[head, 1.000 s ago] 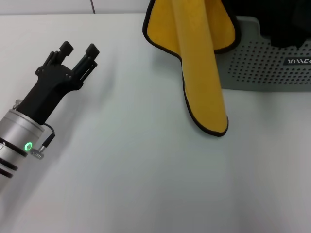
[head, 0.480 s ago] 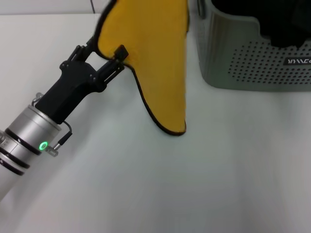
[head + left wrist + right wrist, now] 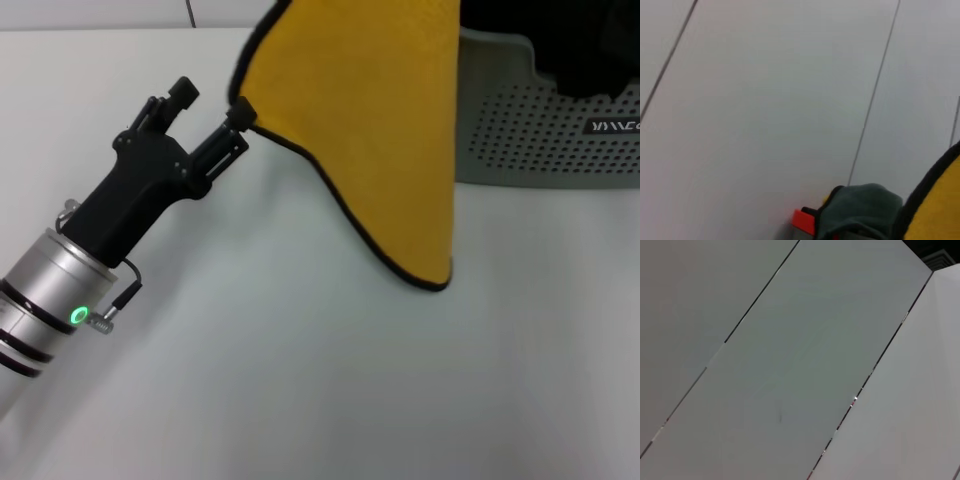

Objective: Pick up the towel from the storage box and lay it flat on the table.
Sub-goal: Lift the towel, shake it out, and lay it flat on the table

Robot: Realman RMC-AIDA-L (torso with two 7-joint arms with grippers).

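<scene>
The mustard-yellow towel (image 3: 375, 140) with black trim hangs from above the head view's top edge. Its lowest tip (image 3: 437, 282) reaches down to about the white table (image 3: 300, 380). What holds its top is out of view. My left gripper (image 3: 210, 103) is open at the towel's left corner; its right fingertip (image 3: 238, 114) touches the trim, the other finger is clear. The towel's edge also shows in the left wrist view (image 3: 940, 210). The grey-green perforated storage box (image 3: 540, 130) stands behind, at the right. My right gripper does not show.
Dark black fabric (image 3: 580, 45) lies in the box, above its black label (image 3: 612, 126). The left wrist view shows wall panels, a grey-green cloth lump (image 3: 860, 212) and a red part (image 3: 802, 221). The right wrist view shows only wall panels.
The towel swung left into my left gripper's open fingers, then back right, so only its corner is at the right fingertip. My left gripper advanced toward the towel and stays open.
</scene>
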